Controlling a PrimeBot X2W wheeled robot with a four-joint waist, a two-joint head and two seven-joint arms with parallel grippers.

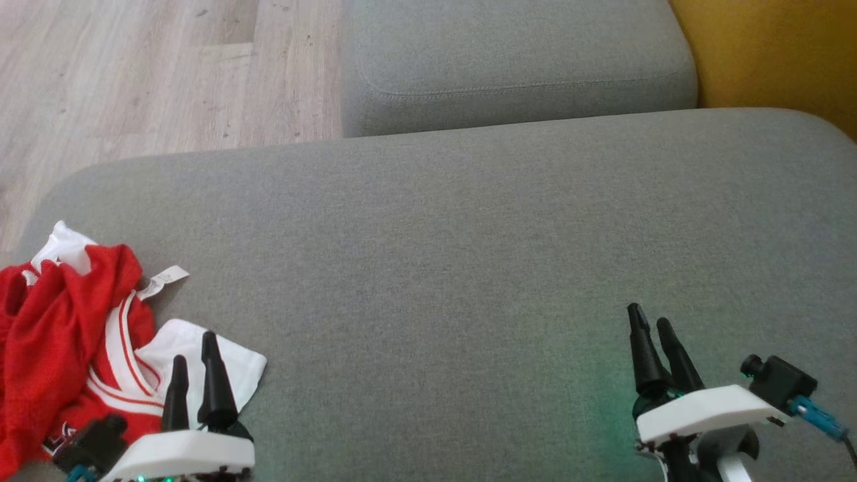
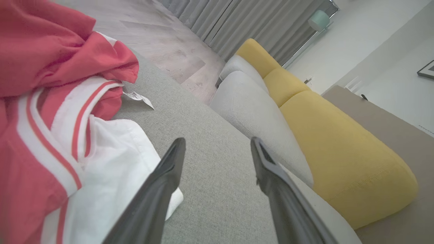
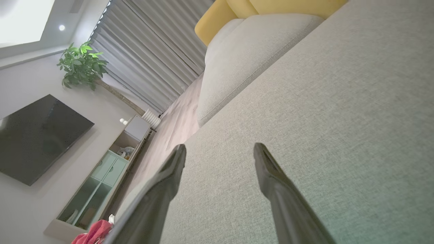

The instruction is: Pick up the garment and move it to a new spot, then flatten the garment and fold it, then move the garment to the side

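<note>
The garment (image 1: 73, 348), a red and white jersey with striped trim and a paper tag, lies crumpled at the near left corner of the grey sofa cushion (image 1: 469, 254). My left gripper (image 1: 194, 351) hovers over its white edge, open and empty. In the left wrist view the garment (image 2: 51, 128) spreads to the left of my left gripper (image 2: 217, 144), one fingertip (image 2: 178, 145) above the white cloth. My right gripper (image 1: 653, 325) stands open and empty over bare cushion at the near right. The right wrist view has my right gripper (image 3: 220, 149) above grey fabric, the garment (image 3: 93, 232) far off.
A second grey cushion (image 1: 515, 60) lies beyond the main one, with a yellow cushion (image 1: 770, 53) at the far right. Wooden floor (image 1: 154, 73) runs along the far left. Past the floor stand a TV (image 3: 37, 135), a low cabinet (image 3: 101, 179) and a plant (image 3: 81, 64).
</note>
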